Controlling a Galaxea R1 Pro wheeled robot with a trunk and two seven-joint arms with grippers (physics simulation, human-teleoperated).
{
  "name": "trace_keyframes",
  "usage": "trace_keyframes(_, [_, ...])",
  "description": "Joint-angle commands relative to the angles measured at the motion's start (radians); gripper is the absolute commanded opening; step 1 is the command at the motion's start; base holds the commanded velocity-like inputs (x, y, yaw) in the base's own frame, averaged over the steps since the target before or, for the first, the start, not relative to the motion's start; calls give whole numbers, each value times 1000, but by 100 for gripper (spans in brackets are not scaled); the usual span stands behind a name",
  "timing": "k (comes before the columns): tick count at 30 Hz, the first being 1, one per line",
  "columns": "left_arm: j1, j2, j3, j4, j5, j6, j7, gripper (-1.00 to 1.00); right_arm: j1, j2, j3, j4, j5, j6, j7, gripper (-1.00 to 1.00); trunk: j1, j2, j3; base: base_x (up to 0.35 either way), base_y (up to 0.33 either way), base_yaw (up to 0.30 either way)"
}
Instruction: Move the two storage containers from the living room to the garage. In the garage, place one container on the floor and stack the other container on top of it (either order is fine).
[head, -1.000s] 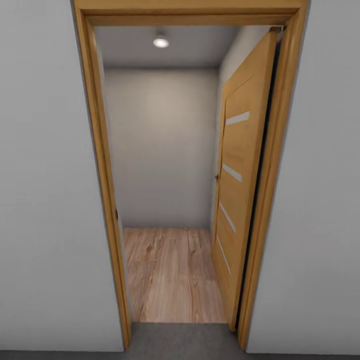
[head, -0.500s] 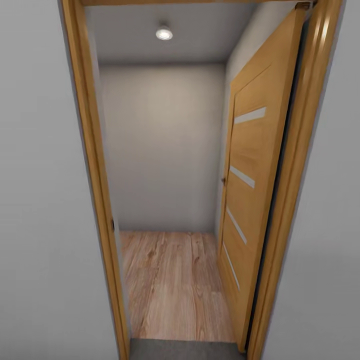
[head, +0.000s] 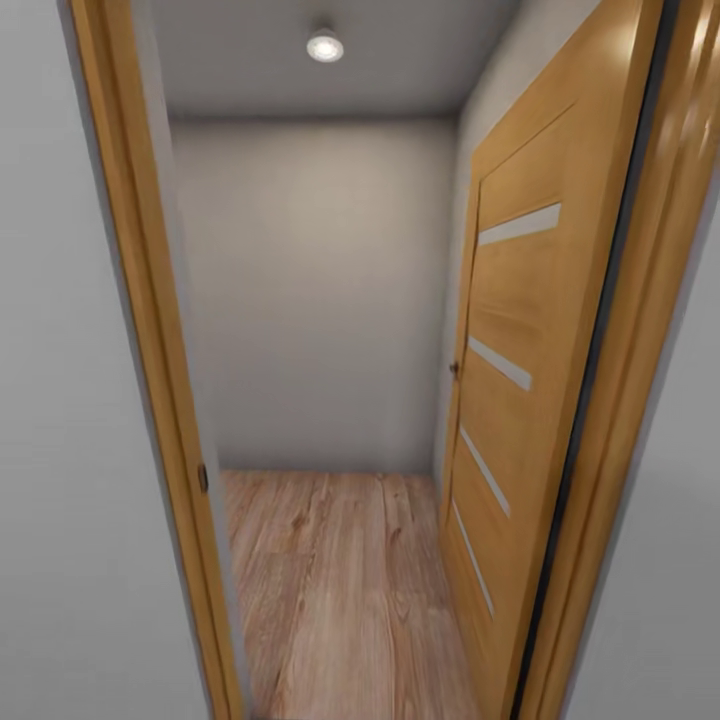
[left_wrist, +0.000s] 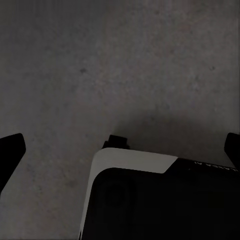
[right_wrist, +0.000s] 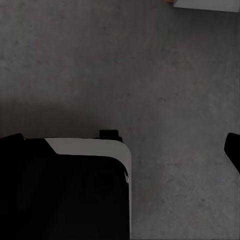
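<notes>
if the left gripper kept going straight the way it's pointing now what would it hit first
Most likely the dark grey concrete floor. The left wrist view looks along the open left gripper at bare concrete, with nothing in between. How far off the floor lies is unclear.

Rough, dark grey concrete floor (right_wrist: 150, 75) stretches beneath the right gripper (right_wrist: 122, 147), whose two dark fingertips (right_wrist: 233, 150) sit far apart at opposite edges of the frame with nothing between them. Part of the robot's base (right_wrist: 65, 195), black with a pale rounded rim, juts in over the concrete. A pale strip of wall (right_wrist: 207, 4) shows at one corner.
</notes>
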Motion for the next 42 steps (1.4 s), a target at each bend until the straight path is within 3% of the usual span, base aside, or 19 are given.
trace_keyframes(1, [-1, 0, -9, 1, 8, -3, 3, 100, -2, 0, 8, 3, -9, -6, -1, 100, 1, -1, -2, 323, 0, 0])
trace_keyframes(42, [-1, 0, -10, 1, 8, -5, 3, 100, -2, 0, 8, 3, -9, -6, -1, 100, 1, -1, -2, 323, 0, 0])
